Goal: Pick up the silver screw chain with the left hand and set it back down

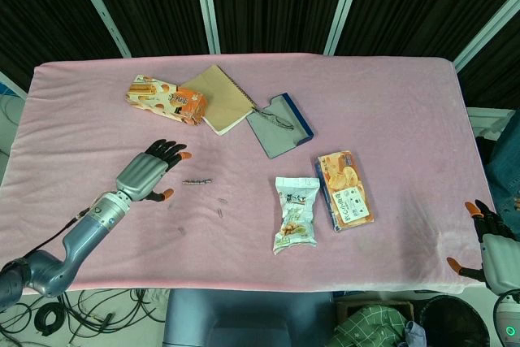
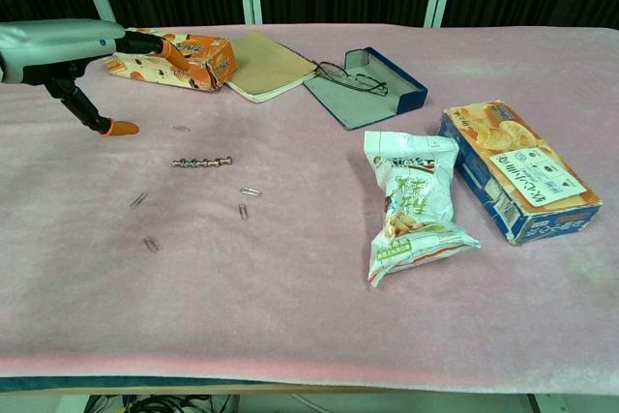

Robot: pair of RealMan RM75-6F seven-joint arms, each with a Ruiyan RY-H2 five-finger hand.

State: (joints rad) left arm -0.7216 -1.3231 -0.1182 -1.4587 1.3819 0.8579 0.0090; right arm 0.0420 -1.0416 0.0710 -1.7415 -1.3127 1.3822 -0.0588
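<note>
The silver screw chain (image 1: 197, 181) (image 2: 202, 162) lies flat on the pink tablecloth, left of centre. My left hand (image 1: 151, 170) (image 2: 73, 57) hovers just left of it, fingers spread and holding nothing, with its orange fingertips a short gap from the chain's left end. My right hand (image 1: 491, 241) hangs off the table's right edge, fingers apart and empty; the chest view does not show it.
An orange snack box (image 1: 166, 98), a tan notebook (image 1: 218, 97) and an open glasses case with glasses (image 1: 280, 123) lie at the back. A white snack bag (image 1: 296, 212) and an orange cracker box (image 1: 345, 189) lie right of centre. Small paper clips (image 2: 244, 202) are scattered near the chain.
</note>
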